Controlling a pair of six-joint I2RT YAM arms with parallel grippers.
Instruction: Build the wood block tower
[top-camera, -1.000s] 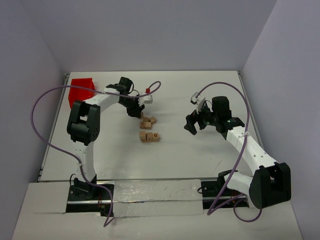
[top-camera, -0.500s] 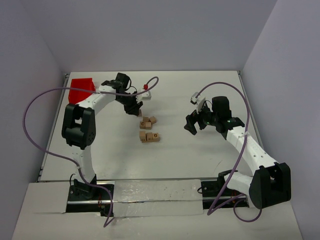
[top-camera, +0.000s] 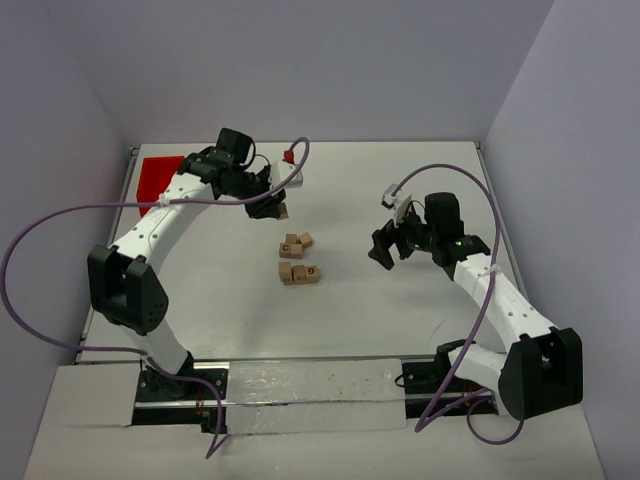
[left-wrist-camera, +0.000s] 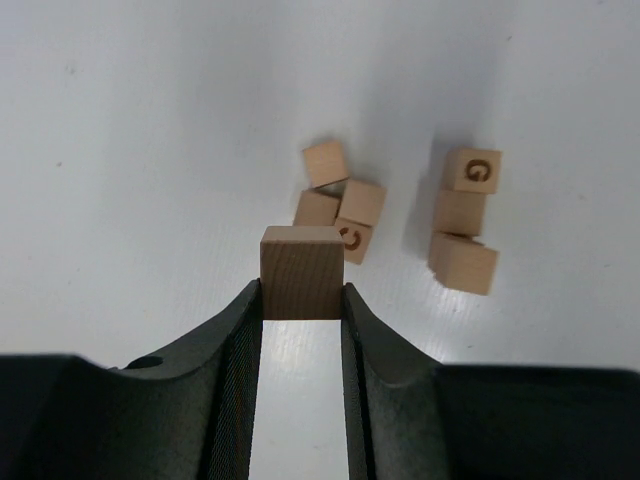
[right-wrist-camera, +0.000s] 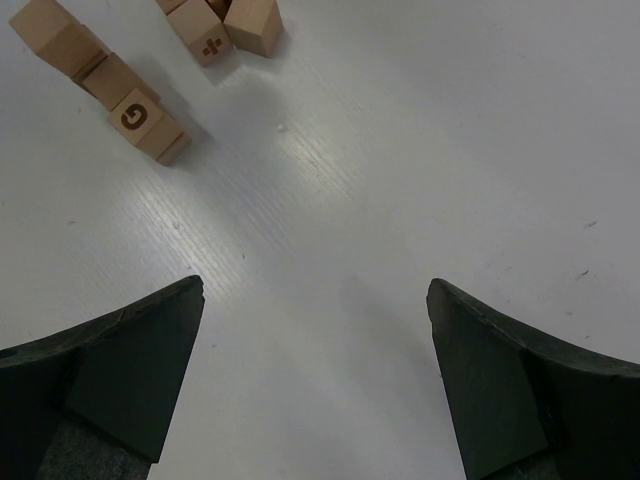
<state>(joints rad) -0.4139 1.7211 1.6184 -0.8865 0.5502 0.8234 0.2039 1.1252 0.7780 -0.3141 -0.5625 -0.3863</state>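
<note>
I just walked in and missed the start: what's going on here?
The left gripper holds one plain wooden cube above the table. The other cubes lie on it in a small cluster and a short row, one marked G. The right gripper hangs open and empty off to the side.

Both arms (top-camera: 165, 220) have white links (top-camera: 510, 310), black joints (top-camera: 125, 290), dark curved fingers (left-wrist-camera: 235, 380) and looping purple cables (top-camera: 443, 166).

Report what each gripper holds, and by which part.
Left gripper holds one wooden cube, pinched by its two opposite side faces between the fingertips. Right gripper is open and holds nothing.
</note>
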